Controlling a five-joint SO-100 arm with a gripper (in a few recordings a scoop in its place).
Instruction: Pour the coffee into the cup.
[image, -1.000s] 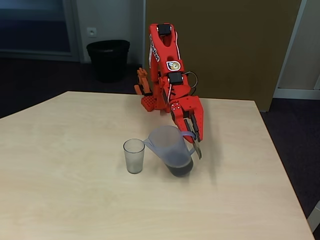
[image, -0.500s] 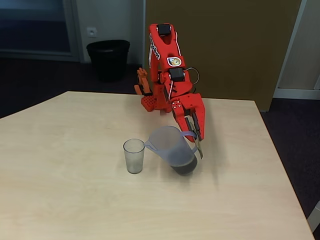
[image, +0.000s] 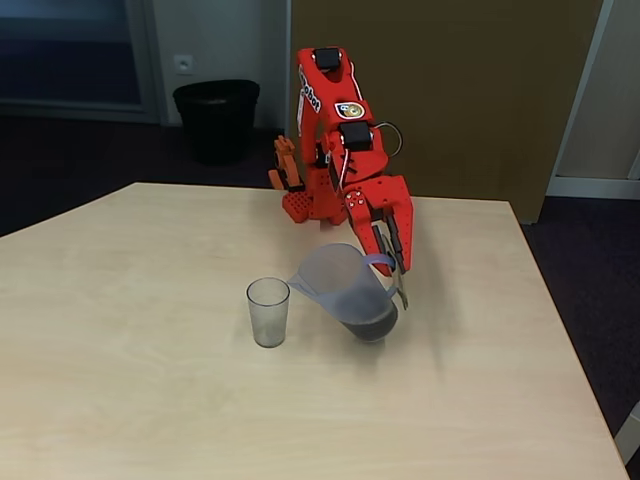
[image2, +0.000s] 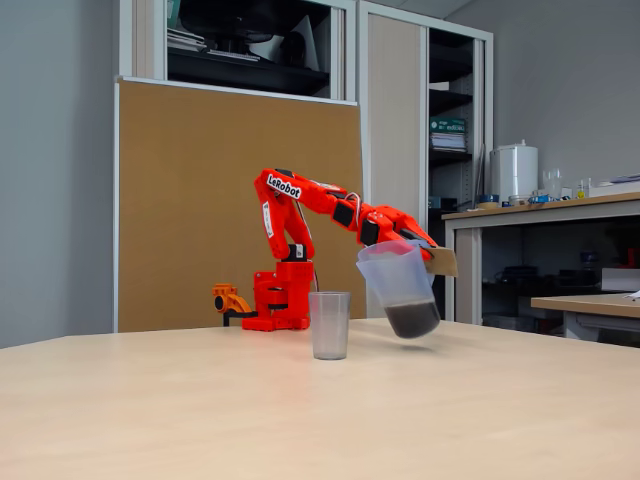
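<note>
The coffee (image: 368, 323), a dark brown liquid, sits low in a see-through plastic pitcher (image: 345, 288) held tilted just above the pale wood surface (image: 150, 400). The red arm's hand (image: 392, 268) is closed on its flat handle. The small clear plastic cup (image: 267, 311) stands beside it. A black bin (image: 216, 118) and brown board (image2: 230, 200) stand behind

Dark coffee (image: 370, 322) pools low in a tilted, lifted pitcher (image: 345, 285); clear cup (image: 267, 311) stands upright at its nine o'clock.
</note>
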